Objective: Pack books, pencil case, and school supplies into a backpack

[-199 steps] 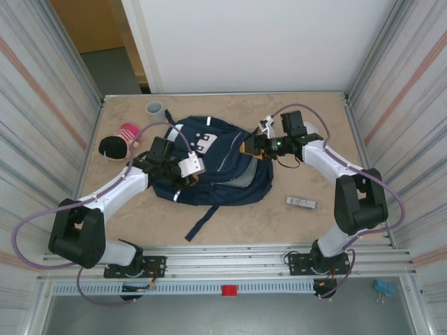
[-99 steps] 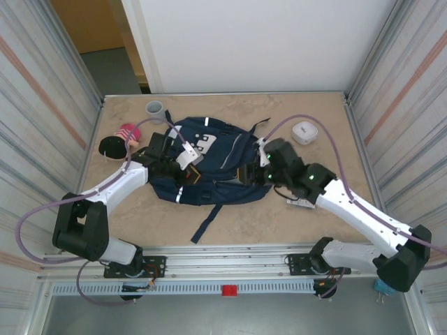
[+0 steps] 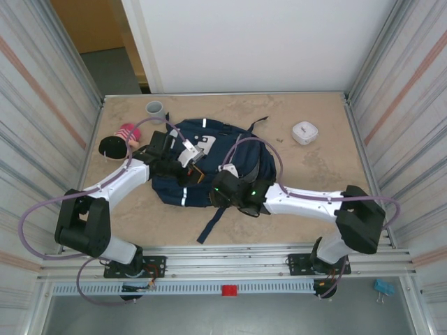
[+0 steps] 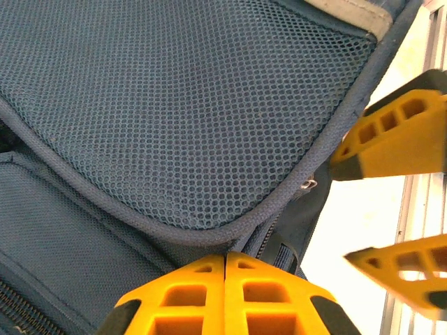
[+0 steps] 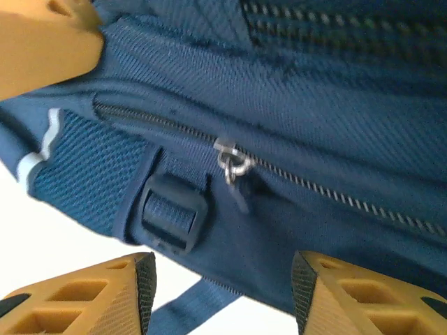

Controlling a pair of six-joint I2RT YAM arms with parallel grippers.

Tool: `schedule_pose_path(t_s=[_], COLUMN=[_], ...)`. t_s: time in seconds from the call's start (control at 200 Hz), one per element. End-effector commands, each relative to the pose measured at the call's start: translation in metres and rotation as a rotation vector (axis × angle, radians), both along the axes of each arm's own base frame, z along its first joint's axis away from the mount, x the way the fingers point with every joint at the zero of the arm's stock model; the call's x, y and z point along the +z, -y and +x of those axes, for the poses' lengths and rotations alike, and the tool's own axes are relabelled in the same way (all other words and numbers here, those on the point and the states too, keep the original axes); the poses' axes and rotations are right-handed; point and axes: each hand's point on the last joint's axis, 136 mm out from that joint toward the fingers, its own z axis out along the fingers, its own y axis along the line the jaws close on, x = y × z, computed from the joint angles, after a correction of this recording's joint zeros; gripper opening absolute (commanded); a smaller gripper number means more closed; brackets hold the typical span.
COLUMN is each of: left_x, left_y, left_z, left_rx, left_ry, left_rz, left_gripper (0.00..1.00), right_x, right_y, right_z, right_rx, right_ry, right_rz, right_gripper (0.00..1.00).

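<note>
Jaws: your left gripper (image 4: 225, 279) clenched tight by the backpack (image 4: 174, 105) mesh; your right gripper (image 5: 222, 279) spread apart, facing its zipper pull (image 5: 234, 167).

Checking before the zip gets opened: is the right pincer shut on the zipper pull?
No, the right pincer stands open, and the zipper pull hangs clear of its fingers.

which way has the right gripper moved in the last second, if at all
Yes. The right gripper swung left and nearer, from the backpack's far right side to its near edge, now roughly in line with the red clip on the front rail.
</note>
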Motion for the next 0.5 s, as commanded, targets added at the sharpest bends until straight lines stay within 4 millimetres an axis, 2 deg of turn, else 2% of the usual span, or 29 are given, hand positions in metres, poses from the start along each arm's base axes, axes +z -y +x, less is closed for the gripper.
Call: schedule_pose_path(t_s=[0.0,0.11,0.21,0.276,0.341,0.441,0.496], left_x=[0.028,0.029,0.028,0.026,0.023,0.019,0.015], left_y=[0.011,0.012,0.011,0.009,0.007,0.001,-0.004], left_z=[0.001,0.0,-0.001,0.0,0.001,0.005,0.007], left_rx=[-0.026,-0.03,-0.033,-0.025,-0.016,0.008,0.023], left_ry=[0.012,0.011,0.012,0.012,0.014,0.025,0.028], left_rz=[-0.097,-0.104,-0.1,-0.083,-0.064,-0.024,0.003], left_gripper=[0.0,0.0,0.0,0.0,0.0,0.0,0.0], right_x=[0.022,0.017,0.017,0.015,0.015,0.016,0.016], right_y=[-0.011,-0.013,-0.011,-0.004,0.004,0.018,0.028], right_z=[0.027,0.039,0.048,0.053,0.054,0.051,0.048], right_rx=[-0.074,-0.095,-0.117,-0.141,-0.153,-0.159,-0.167], right_ry=[0.097,0.12,0.145,0.155,0.156,0.151,0.146], right_rz=[0.036,0.031,0.025,-0.006,-0.035,-0.051,-0.06], right_gripper=[0.53,0.46,0.31,0.18,0.1,0.01,0.0])
